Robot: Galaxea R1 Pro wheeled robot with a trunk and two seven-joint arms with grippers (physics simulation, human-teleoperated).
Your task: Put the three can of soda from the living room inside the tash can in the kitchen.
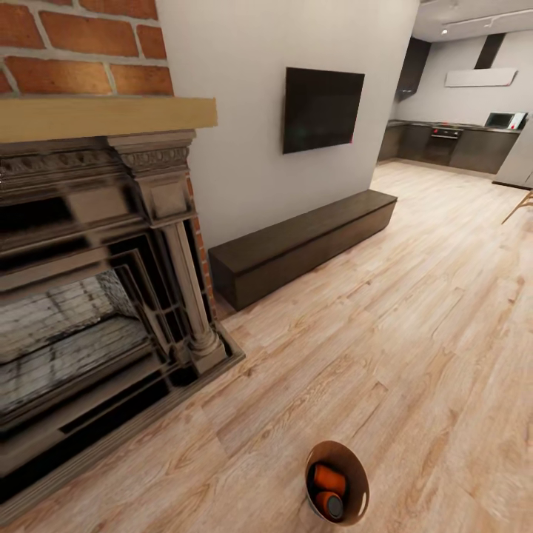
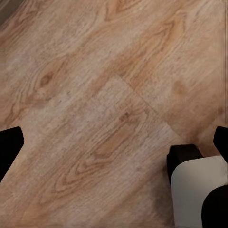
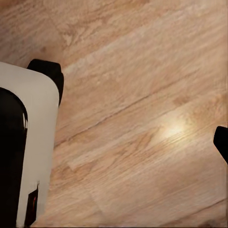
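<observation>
Trash can (image 1: 355,460) holding two soda cans (image 1: 328,491) on living-room floor, gripper states unclear; driving past could topple it

Home interior, simulator render. Living room: red-brick fireplace (image 1: 81,296) with dark carved surround, pale wood mantel (image 1: 104,115), black wall TV (image 1: 322,109), long dark low bench (image 1: 303,244) against white wall. Light wood floor (image 1: 414,318) runs through to open kitchen (image 1: 451,141) at far end: dark cabinets, built-in oven, white hood.
</observation>
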